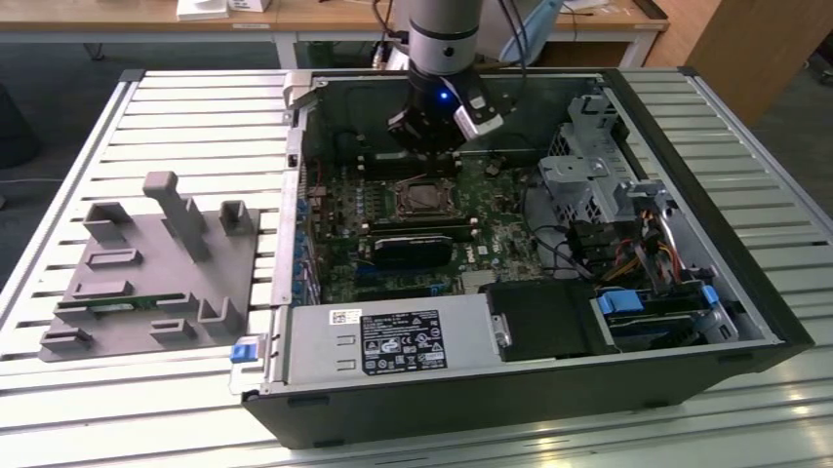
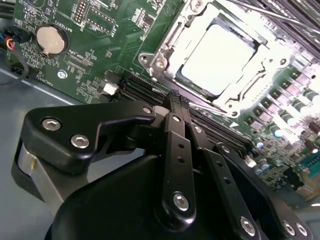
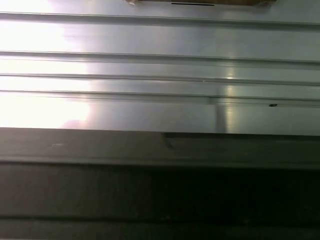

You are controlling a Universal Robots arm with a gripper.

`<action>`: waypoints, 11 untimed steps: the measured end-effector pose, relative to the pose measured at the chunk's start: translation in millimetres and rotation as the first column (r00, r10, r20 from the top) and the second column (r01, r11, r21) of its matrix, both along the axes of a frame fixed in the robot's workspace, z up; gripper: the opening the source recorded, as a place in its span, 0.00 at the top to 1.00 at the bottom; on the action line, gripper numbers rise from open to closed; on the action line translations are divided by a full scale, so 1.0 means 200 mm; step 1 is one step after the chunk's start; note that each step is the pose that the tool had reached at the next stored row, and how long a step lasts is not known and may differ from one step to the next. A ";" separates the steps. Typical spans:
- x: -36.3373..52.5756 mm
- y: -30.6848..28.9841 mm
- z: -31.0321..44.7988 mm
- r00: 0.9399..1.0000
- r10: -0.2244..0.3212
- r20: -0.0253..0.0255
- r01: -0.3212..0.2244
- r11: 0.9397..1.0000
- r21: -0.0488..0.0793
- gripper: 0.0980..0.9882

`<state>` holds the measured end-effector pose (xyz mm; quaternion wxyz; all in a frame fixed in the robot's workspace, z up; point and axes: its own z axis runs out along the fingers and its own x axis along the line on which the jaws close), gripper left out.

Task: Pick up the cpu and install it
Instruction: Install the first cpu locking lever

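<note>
Exterior view gives you the slatted table (image 1: 195, 97), the open computer case (image 1: 521, 400) on it, and a grey tray (image 1: 143, 283) at the case's nine o'clock. Your gripper (image 1: 424, 148) hangs at the socket's (image 1: 423, 198) twelve o'clock, fingers (image 2: 177, 145) pressed together (nothing between them). The cpu (image 2: 220, 60) sits in that socket.

Open room for the gripper (image 2: 175, 97) straight above the socket (image 1: 423, 198), tight sideways tho: case wall (image 1: 297, 161) on the exterior view's left, drive cage (image 1: 586, 171) on its right.
</note>
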<state>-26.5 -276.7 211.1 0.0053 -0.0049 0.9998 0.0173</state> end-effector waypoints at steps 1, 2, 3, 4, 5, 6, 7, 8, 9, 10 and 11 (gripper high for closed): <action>0.004 0.000 -0.005 1.000 0.000 0.000 0.000 1.000 0.000 0.98; 0.007 0.000 -0.010 1.000 0.000 0.000 0.000 1.000 0.000 0.98; 0.009 0.000 -0.015 1.000 0.000 0.000 0.000 1.000 0.000 0.98; 0.011 0.000 -0.021 1.000 0.000 0.000 0.000 1.000 0.000 0.98; 0.012 0.000 -0.027 1.000 0.000 0.000 0.000 1.000 0.000 0.98; 0.013 0.000 -0.033 1.000 0.000 0.000 0.000 1.000 0.000 0.98; 0.013 0.000 -0.038 1.000 0.000 0.000 0.000 1.000 0.000 0.98; 0.014 0.000 -0.044 1.000 0.000 0.000 0.000 1.000 0.000 0.98; 0.015 0.000 -0.048 1.000 0.000 0.000 0.000 1.000 0.000 0.98; 0.015 0.000 -0.050 1.000 0.000 0.000 0.000 1.000 0.000 0.98; 0.015 0.000 -0.052 1.000 0.000 0.000 0.000 1.000 0.000 0.98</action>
